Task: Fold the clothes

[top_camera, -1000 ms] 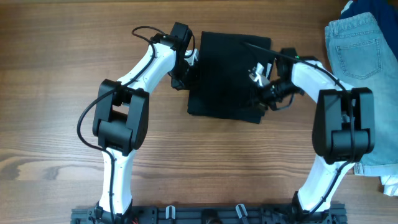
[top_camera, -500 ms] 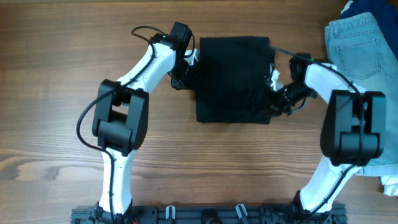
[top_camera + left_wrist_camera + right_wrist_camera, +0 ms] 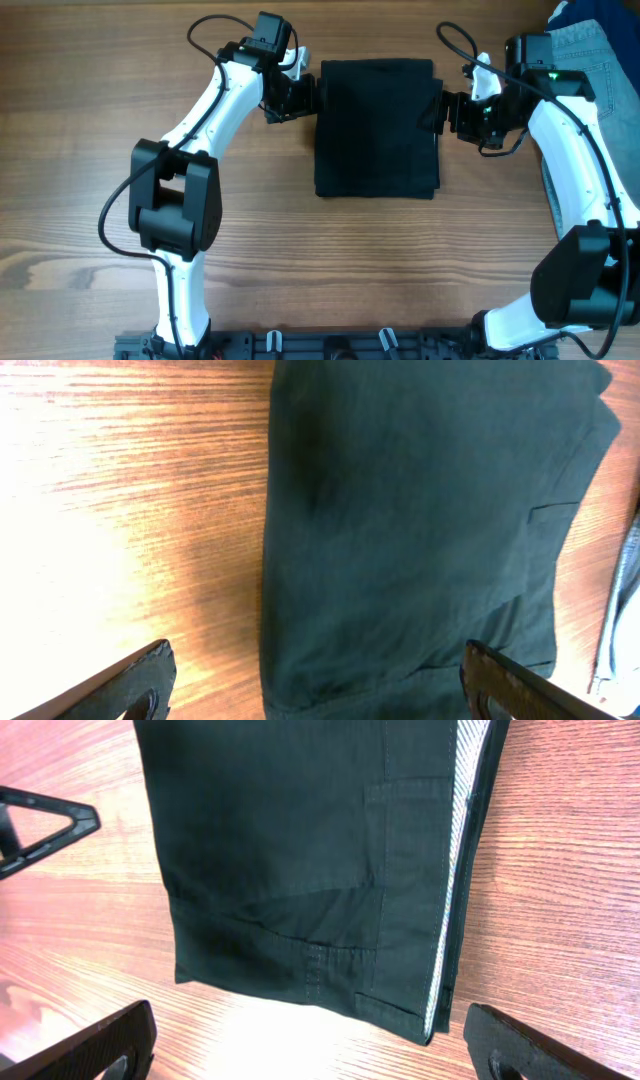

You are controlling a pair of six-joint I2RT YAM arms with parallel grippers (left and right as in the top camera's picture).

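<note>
A: Shorts [image 3: 377, 128], black, folded square, mid-table [image 3: 90, 220]; denim shorts [image 3: 590, 40] at 2 o'clock.
B: Left gripper [image 3: 300, 95] beside 9 o'clock edge, right gripper [image 3: 443, 111] beside 3 o'clock edge; both spread wide, holding nothing.

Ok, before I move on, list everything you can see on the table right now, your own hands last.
black shorts: one, black with a white strip at the waistband, folded flat mid-table between the two hands
denim shorts: one, light blue, far right edge, partly hidden
dark blue cloth: one, top right corner, mostly out of frame
table: one, brown wood, under everything
left hand: one, black, open, at the black shorts' left edge
right hand: one, black, open, at the black shorts' right edge
</note>
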